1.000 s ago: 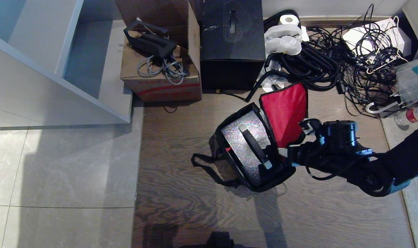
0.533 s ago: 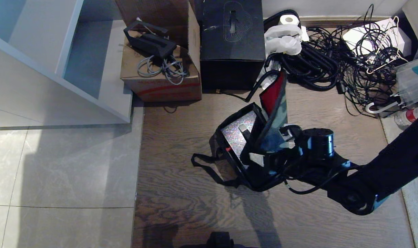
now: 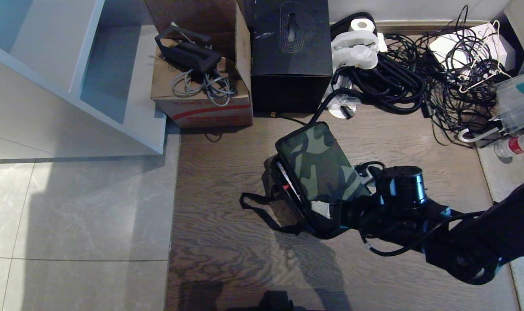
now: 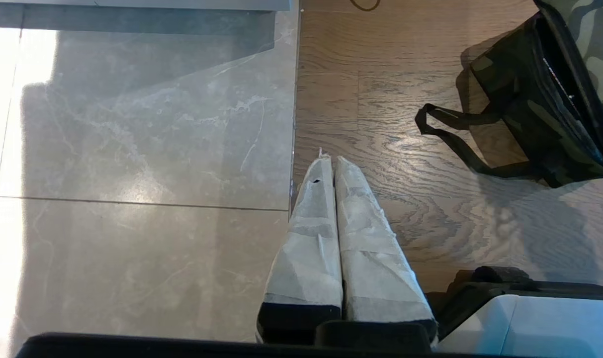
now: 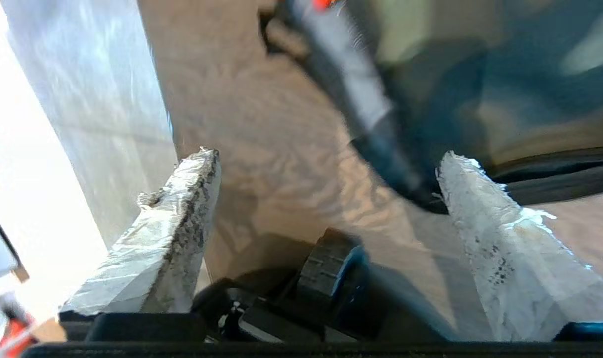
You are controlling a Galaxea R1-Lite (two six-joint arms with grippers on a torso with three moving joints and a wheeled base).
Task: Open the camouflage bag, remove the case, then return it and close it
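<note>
Only wrist-visible: right tool (image 5: 326,199) wide apart, empty, beside camouflage bag (image 3: 318,162).

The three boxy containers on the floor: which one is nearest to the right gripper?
The camouflage bag, with its green-brown patterned lid; the right gripper is at its near corner. The cardboard box and black box stand farther back.

Black right arm (image 3: 473,242), blue trim, looped cable, white-wrapped fingers (image 5: 172,248)
</note>
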